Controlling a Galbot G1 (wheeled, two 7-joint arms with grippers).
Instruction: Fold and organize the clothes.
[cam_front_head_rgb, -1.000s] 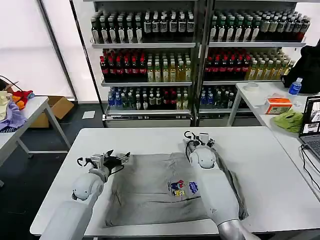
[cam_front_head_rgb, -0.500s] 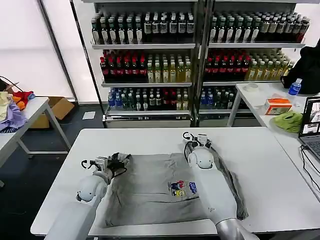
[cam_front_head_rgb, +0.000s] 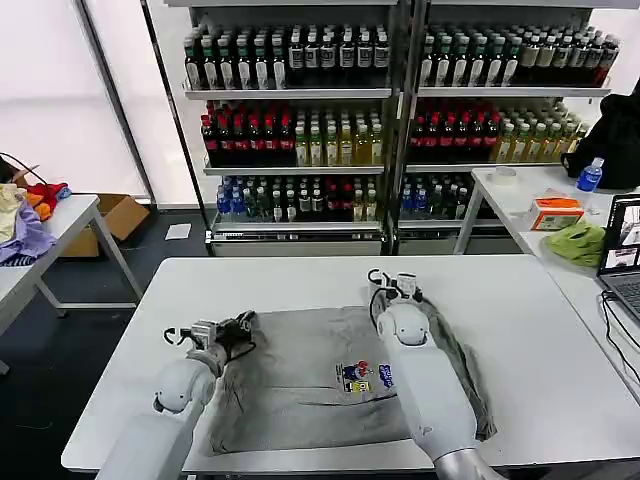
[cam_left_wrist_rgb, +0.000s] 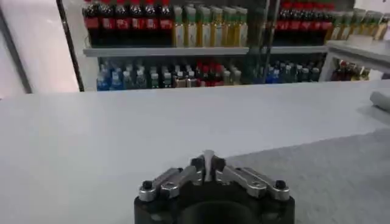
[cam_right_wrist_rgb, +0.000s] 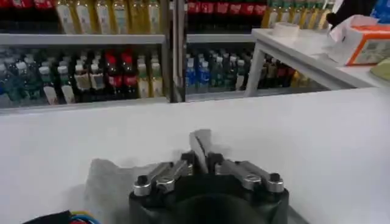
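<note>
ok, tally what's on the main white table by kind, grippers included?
Light grey cotton shirt with a small multicoloured chest print: 1
Grippers: 2, left gripper, right gripper, both at the shirt's far edge
Total: 3

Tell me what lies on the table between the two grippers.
In the head view, the flat far edge of the grey shirt spans the stretch between the left gripper and the right gripper; nothing else lies there.

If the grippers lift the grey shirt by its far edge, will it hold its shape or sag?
Probably sag: the grey shirt lies limp and creased on the white table, with its right side bunched. It looks light, so the left gripper and right gripper could likely lift it, though pushing would likely wrinkle it.
</note>
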